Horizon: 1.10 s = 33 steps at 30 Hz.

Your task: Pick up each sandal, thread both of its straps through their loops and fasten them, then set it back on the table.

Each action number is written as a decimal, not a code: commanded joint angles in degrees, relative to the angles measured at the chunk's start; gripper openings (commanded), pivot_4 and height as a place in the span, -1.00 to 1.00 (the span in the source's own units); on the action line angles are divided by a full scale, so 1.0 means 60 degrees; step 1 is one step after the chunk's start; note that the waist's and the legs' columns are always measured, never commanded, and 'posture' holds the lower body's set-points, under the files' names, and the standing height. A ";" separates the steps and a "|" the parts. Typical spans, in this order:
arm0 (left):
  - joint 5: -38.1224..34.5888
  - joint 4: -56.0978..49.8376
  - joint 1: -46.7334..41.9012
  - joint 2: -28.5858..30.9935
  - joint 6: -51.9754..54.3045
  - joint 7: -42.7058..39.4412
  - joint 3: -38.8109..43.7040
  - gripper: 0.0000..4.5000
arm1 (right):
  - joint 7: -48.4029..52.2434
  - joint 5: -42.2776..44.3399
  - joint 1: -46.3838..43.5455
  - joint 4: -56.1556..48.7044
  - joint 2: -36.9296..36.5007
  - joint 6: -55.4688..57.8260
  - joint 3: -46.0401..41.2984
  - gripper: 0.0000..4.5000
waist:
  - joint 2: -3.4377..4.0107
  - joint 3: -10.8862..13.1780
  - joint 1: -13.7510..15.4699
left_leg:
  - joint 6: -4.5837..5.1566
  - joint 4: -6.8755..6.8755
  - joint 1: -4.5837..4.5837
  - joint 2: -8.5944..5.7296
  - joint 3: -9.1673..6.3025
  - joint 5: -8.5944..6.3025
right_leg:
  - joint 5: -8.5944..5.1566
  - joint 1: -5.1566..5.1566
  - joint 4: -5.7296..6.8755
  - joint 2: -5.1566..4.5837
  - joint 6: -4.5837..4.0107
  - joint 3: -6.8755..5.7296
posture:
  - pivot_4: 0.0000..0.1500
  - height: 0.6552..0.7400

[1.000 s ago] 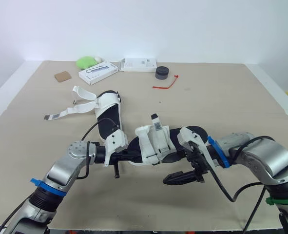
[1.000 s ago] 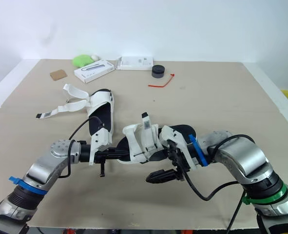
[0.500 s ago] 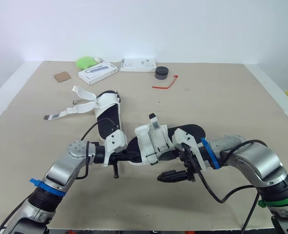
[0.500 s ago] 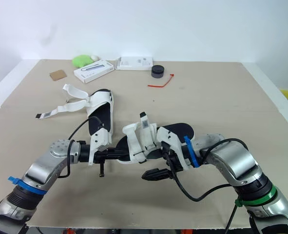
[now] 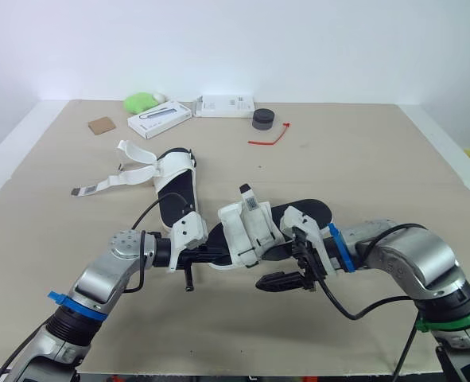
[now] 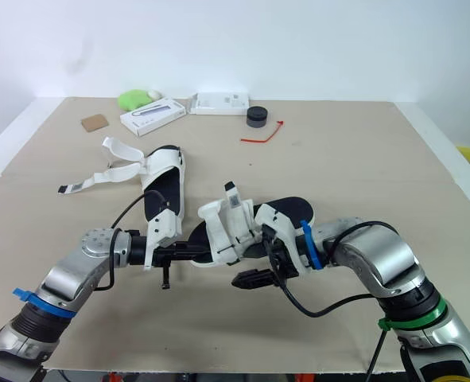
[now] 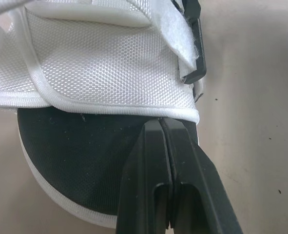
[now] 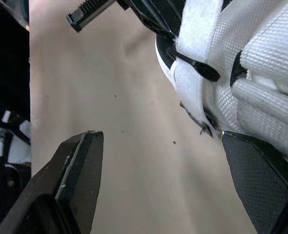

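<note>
A white-strapped sandal with a black sole (image 5: 254,231) is held just above the table's front middle. My left gripper (image 5: 212,255) is shut on the edge of its sole (image 7: 85,156), below the white mesh upper (image 7: 100,63). My right gripper (image 5: 289,263) is open at the sandal's other side. One of its fingers (image 8: 80,161) hangs over the bare table, and the other (image 8: 260,170) is right against the straps (image 8: 241,73). One strap end (image 5: 248,197) sticks up. The second sandal (image 5: 175,179) lies on the table to the left, its straps (image 5: 111,179) loose and spread out.
At the table's back lie a white box (image 5: 160,119), a second white box (image 5: 227,104), a black round object (image 5: 263,119), a red tie (image 5: 270,137), a green item (image 5: 141,101) and a brown card (image 5: 102,125). The table edge (image 5: 219,370) runs close below my arms.
My right gripper has moved left, from beside the sandal's far end up to its straps. The left gripper and the sandal have hardly moved.
</note>
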 commanded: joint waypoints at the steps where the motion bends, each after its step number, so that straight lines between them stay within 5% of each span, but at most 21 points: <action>1: 0.0266 0.0189 0.0146 0.0094 0.0180 -0.0073 -0.0298 -1.00 | 0.0062 0.0116 -0.0287 0.0005 0.0106 -0.0355 -0.0316 0.84 | 0.0000 0.0000 -0.0001 | 0.0001 0.0000 0.0001 0.0000 0.0000 0.0001 | 0.0001 0.0000 0.0000 0.0000 0.0001 0.0000 | 1.00 1.00; 22: 0.0269 0.0155 0.0217 0.0096 0.0182 -0.0028 -0.0293 -1.00 | -0.0016 0.0901 -0.0532 -0.0177 0.0290 0.0102 -0.0462 0.84 | 0.0000 0.0000 -0.0003 | 0.0002 0.0000 -0.0002 0.0006 -0.0004 0.0001 | 0.0001 -0.0001 0.0000 0.0011 -0.0001 0.0002 | 1.00 1.00; 24: 0.0272 0.0138 0.0234 0.0092 0.0181 -0.0016 -0.0298 -1.00 | -0.0068 0.0843 -0.0570 0.0032 0.0394 0.0159 -0.0353 0.61 | 0.0000 0.0000 -0.0003 | 0.0002 0.0000 -0.0002 0.0006 -0.0003 0.0001 | 0.0001 -0.0001 0.0000 0.0010 -0.0001 0.0003 | 1.00 1.00; 31: 0.0262 0.0079 0.0281 0.0093 0.0212 0.0015 -0.0288 -1.00 | -0.0058 0.0396 -0.0484 0.0748 0.0641 -0.0109 0.0075 -0.78 | 0.0001 0.0000 -0.0003 | 0.0003 -0.0001 -0.0004 0.0005 -0.0003 0.0001 | 0.0000 -0.0002 -0.0001 0.0009 -0.0003 0.0004 | 1.00 1.00; 33: 0.0265 0.0064 0.0286 0.0095 0.0220 0.0030 -0.0281 -1.00 | -0.0096 0.0371 -0.0412 0.0732 0.0647 -0.0054 0.0083 -0.98 | 0.0001 0.0000 -0.0003 | 0.0003 -0.0001 -0.0005 0.0004 -0.0003 0.0000 | 0.0000 -0.0003 -0.0001 0.0008 -0.0003 0.0005 | 1.00 1.00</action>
